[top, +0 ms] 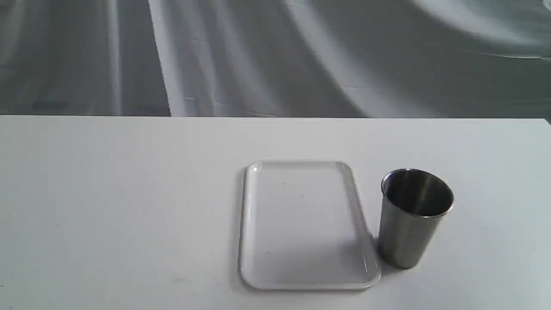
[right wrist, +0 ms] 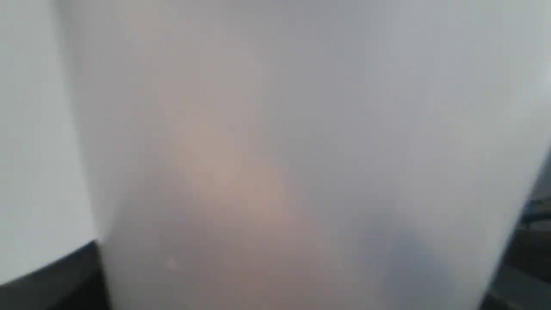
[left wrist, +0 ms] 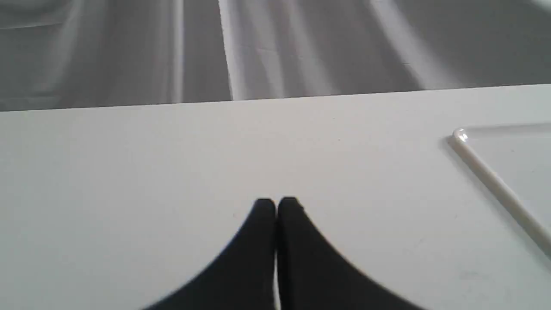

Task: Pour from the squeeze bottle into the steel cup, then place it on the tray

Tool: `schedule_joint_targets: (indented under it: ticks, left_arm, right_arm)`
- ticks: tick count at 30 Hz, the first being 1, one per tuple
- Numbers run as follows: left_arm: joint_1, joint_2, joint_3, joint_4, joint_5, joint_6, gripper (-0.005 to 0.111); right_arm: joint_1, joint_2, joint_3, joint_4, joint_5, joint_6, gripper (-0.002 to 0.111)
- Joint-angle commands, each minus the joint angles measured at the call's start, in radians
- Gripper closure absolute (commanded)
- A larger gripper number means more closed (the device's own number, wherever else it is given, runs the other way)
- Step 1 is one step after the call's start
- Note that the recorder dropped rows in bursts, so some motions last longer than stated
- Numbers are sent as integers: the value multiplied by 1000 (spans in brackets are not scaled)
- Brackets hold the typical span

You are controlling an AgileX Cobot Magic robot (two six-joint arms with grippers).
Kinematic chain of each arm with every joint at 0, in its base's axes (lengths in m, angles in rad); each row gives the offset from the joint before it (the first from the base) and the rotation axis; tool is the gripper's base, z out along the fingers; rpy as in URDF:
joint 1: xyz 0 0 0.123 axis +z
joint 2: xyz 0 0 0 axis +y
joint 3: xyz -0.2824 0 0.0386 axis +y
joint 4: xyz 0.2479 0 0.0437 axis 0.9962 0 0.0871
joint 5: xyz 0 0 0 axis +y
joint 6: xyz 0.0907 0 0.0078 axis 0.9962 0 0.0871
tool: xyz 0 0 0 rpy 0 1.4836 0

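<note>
Whitish, translucent plastic with a faint amber glow fills most of the right wrist view. I take it to be the squeeze bottle (right wrist: pixel 292 150), pressed close to the lens and too blurred to show its nozzle or cap. It appears in no other view. The right claw is clamped on it, though no fingers show clearly. The left claw (left wrist: pixel 276 206) is closed, its black tips together with nothing between them, well above bare surface (top: pixel 129 193) beside the tray's corner.

The steel cup (top: pixel 415 217) stands upright just beside the right edge of the tray (top: pixel 301 224), which is bare.

My worry is working blind. With the bottle outside the exterior view, I cannot line the nozzle up with the rim, and a stream begun too soon would land on the surface or the tray. The cup narrows at its base, so a knock from the bottle or arm could tip it. Soft walls may spurt if pinched hard.

The surface is plain matte white with a few faint specks. Behind it hangs grey draped cloth (top: pixel 301 56), folded and shadowed.
</note>
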Motion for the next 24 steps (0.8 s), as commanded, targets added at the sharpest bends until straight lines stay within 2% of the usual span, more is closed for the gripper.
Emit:
schedule_joint_targets:
  ticks: [1, 7, 13, 24]
  left_arm:
    - [2, -3, 4, -1, -8, -3, 107]
    - [2, -3, 4, -1, -8, -3, 107]
    - [2, -3, 4, -1, -8, -5, 107]
    - [2, -3, 4, -1, -8, -5, 107]
  right_arm:
    - [4, 50, 1, -59, 7, 5, 108]
    - [49, 120, 1, -120, 61, 5, 108]
    - [49, 162, 5, -181, 61, 5, 108]
    - [49, 163, 114, -225, 63, 5, 108]
